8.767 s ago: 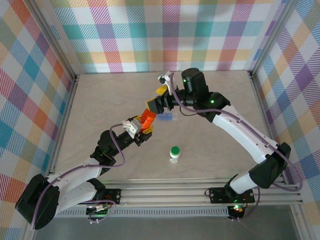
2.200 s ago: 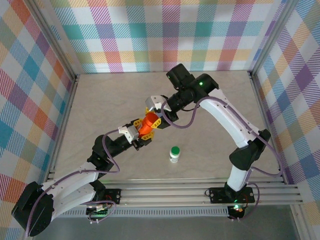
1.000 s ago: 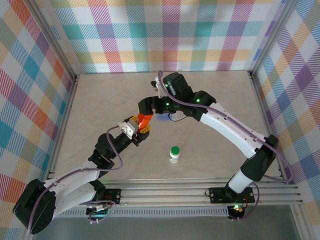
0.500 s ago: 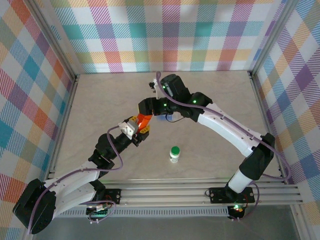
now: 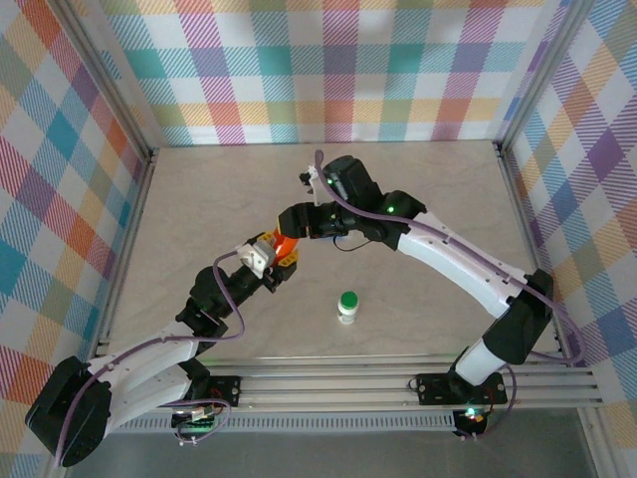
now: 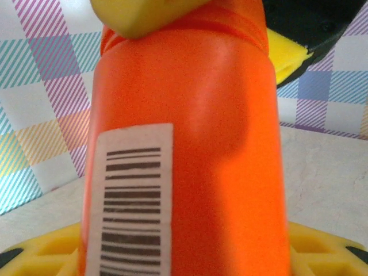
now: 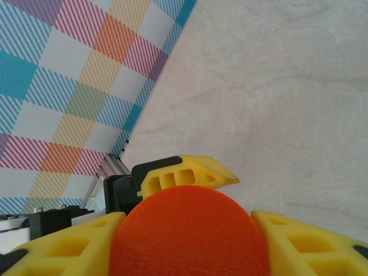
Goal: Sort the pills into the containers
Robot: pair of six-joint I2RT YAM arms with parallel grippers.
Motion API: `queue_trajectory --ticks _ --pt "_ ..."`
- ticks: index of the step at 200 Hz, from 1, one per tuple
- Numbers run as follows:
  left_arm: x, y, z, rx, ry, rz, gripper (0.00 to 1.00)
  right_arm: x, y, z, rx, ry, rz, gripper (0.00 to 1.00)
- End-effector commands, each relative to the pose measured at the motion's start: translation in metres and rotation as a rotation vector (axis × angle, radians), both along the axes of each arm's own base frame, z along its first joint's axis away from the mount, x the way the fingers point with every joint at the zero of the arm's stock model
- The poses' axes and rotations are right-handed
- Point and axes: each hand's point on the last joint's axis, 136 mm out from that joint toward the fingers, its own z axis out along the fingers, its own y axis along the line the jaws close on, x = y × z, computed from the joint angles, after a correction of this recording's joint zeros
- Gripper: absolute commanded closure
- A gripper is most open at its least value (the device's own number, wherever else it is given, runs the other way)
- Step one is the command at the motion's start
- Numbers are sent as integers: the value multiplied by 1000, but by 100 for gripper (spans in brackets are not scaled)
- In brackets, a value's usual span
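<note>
An orange bottle [image 5: 285, 244] with a barcode label [image 6: 135, 201] is held up off the table, and my left gripper [image 5: 275, 261] is shut on its body, yellow fingers [image 6: 40, 253] either side. My right gripper [image 5: 295, 225] comes from above and is closing on the bottle's round orange cap [image 7: 190, 236], a yellow finger [image 7: 310, 241] at each side of it. In the left wrist view the right gripper's fingers [image 6: 144, 11] sit at the bottle's top. The pills are hidden or out of view.
A white bottle with a green cap [image 5: 346, 306] stands upright on the table in front of the two grippers. The marble tabletop [image 5: 199, 199] is bounded by checked walls at the left, back and right.
My right gripper is closing its fingers onto the orange bottle's cap and has settled slightly lower over it. The left gripper and the bottle have stayed put.
</note>
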Motion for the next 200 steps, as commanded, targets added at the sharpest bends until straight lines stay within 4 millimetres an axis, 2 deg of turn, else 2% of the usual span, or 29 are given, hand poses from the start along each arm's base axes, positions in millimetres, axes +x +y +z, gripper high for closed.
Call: queue_trajectory --ticks 1,20,37,60,83,105,140,158,180,200 --pt "-1 4 13 -26 -40 10 100 -5 0 25 75 -70 24 56" --pt "-4 3 15 -30 -49 -7 100 -18 8 39 146 -175 168 61" --pt "-10 1 19 -37 -67 -37 100 -53 12 49 217 -342 483 62" --pt "-18 -5 23 -42 -81 -92 100 -97 -11 43 275 -573 860 63" --pt "-24 -11 23 -35 -85 -141 100 -110 -33 42 294 -732 1031 63" --pt "-28 -14 23 -26 -90 -170 100 -102 -44 40 231 -837 1111 62" --pt "-28 -16 21 -17 -83 -179 100 -73 -43 34 58 -918 1150 62" --pt "-27 -16 20 -12 -80 -171 100 -62 -41 41 13 -960 1132 63" --pt "-22 -13 19 -7 -70 -142 100 -45 -38 54 -12 -995 1026 65" --pt "-20 -12 18 -6 -68 -124 100 -10 -40 62 -77 -1018 783 69"
